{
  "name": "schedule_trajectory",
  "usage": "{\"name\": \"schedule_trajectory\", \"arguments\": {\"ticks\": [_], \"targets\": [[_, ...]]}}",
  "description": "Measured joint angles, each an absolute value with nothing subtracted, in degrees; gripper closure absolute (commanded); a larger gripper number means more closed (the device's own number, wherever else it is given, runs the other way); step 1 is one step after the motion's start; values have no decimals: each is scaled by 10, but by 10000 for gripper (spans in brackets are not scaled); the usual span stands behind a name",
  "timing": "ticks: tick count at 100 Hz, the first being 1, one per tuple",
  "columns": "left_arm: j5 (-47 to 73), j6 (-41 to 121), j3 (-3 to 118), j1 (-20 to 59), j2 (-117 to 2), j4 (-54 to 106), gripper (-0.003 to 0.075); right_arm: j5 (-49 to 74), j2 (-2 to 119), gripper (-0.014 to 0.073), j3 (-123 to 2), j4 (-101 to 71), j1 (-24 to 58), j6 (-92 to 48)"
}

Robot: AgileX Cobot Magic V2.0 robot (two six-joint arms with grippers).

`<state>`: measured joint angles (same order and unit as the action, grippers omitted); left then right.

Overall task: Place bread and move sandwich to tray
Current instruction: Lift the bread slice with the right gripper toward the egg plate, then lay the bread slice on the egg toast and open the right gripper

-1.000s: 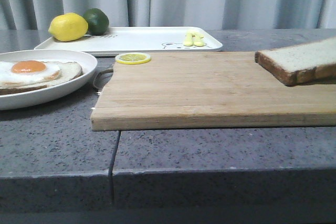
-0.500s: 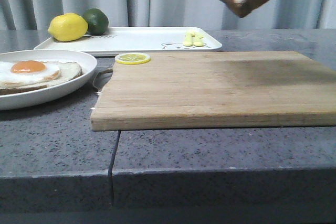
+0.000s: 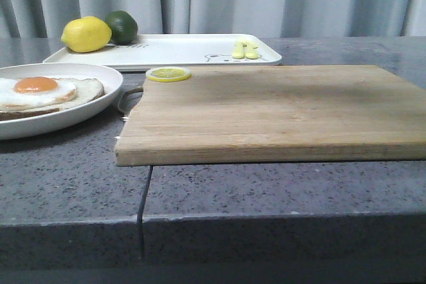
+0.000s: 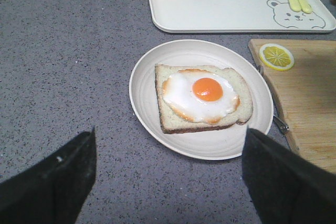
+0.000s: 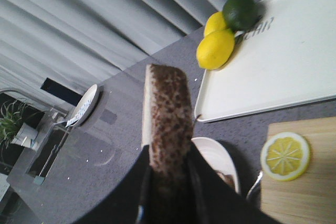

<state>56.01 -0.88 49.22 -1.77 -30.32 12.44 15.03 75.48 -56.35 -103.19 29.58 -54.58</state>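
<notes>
- The right gripper [image 5: 167, 182] has its fingers clamped on the bread [image 5: 167, 124], which stands edge-on between them, dark crust toward the wrist camera, lifted well above the counter.
- In the front view, only a small dark corner shows at the top edge; what it is cannot be told.
- The left gripper [image 4: 168, 174] hovers over the plate [image 4: 144, 95], its two dark fingers [image 4: 58, 177] spread wide apart and holding nothing.
- On that round white plate lies the sandwich [image 4: 202, 100]: one brown-crusted slice with a fried egg on top, orange yolk up, no top slice on it.
- The cutting board [image 3: 273, 111] sits just beside the plate, with a lemon slice [image 3: 168, 74] on its far corner.
- The tray [image 3: 180, 50] lies behind the board and plate on the grey counter [image 3: 73, 177], carrying a whole lemon [image 3: 86, 34] and a lime [image 3: 122, 26] at one end.
- Small yellow cutlery [image 3: 245, 49] rests beside the tray's printed bear drawing [image 4: 295, 15].
</notes>
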Motion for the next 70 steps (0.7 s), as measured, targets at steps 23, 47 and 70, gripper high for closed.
{"name": "schedule_trajectory", "arguments": {"ticks": [23,47,70], "targets": [[560,-9,492,-18,-303,124,185,90,881,701,-666,-1039,394,-478],[560,-9,492,-18,-303,124,185,28,980,701,-742,-1044,455,-411],[560,-9,492,-18,-303,124,185,-17,1042,701,-772,-1047,486,-371]]}}
